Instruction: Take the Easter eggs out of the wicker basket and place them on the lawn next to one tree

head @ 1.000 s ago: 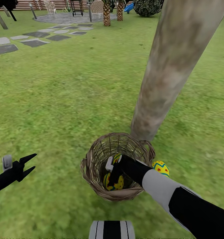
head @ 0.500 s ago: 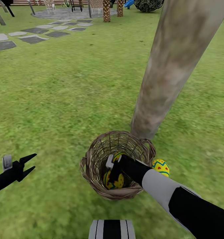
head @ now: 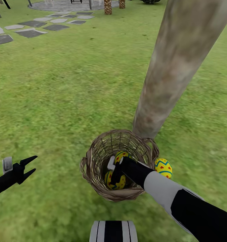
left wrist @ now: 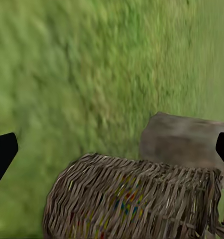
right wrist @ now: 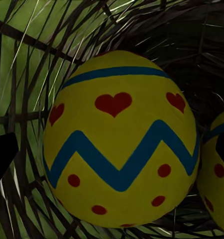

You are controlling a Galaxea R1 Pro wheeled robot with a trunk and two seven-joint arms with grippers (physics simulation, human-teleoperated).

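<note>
The brown wicker basket (head: 93, 161) stands on the lawn (head: 59, 101) at the foot of the pale mottled tree (head: 167, 74). Two Easter eggs lie inside it, one (head: 119, 183) near the front wall and one (head: 121, 155) behind my wrist. Another egg (head: 163, 167) rests on the grass just right of the basket. My right gripper (head: 113, 174) reaches down into the basket and is open. In the right wrist view its fingertips (right wrist: 2, 157) flank a yellow egg (right wrist: 119, 139). My left gripper (head: 29, 166) hovers open over grass, left of the basket (left wrist: 132, 199).
Grey stepping-stone slabs (head: 29, 32) lie far back on the left, with thin palm trunks (head: 108, 6) behind them. The thick trunk leans up and to the right just behind the basket. Grass spreads on all sides.
The head view has tilted down a little, so the ground and basket sit higher in the picture. Both arms hold about the same pose, and the right gripper stays in the basket.
</note>
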